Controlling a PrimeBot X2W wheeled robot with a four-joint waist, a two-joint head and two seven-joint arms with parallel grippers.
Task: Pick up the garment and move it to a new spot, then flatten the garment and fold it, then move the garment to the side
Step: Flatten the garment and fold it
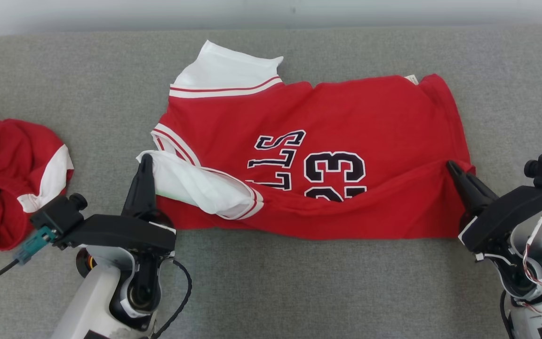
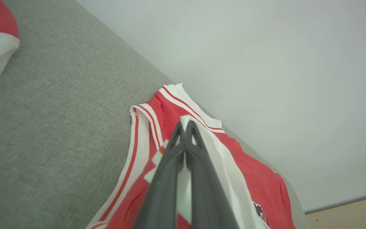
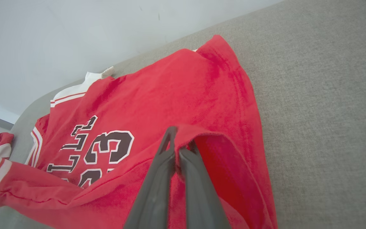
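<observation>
At the near-left of the gray cushion [image 1: 299, 282], left gripper [image 1: 146, 162] is clenched on the white sleeve [image 1: 195, 186] of the garment [image 1: 346, 113]; in the left wrist view the fingers press together with white cloth pinched between them. Toward the cushion's near-right, right gripper [image 1: 454, 170] is likewise closed, grasping the red hem corner [image 3: 208, 138], and in the right wrist view cloth drapes over the fingertips. Both grips sit a bit off the cushion, so the garment's near edge is lifted and doubled over, hiding the lower half of the "23" print [image 1: 334, 169]. Judgement: two end grips on one long edge keep it taut and level so it can go over as one fold line. This looks like the fold step, midway, going lengthwise toward the cushion's far edge. The garment itself lies spread across the middle of the cushion, sleeve end toward its left, hem toward its right, mostly flat. The other white sleeve [image 1: 226, 70] pokes toward the far edge. A second red-and-white garment [image 1: 3, 179] is bunched at the cushion's left end, well apart, not involved. A pale wall [image 2: 265, 63] runs along the cushion's far edge. Risk, as a guess: the sleeve cloth may slip or trail loose if the grips don't travel together.
</observation>
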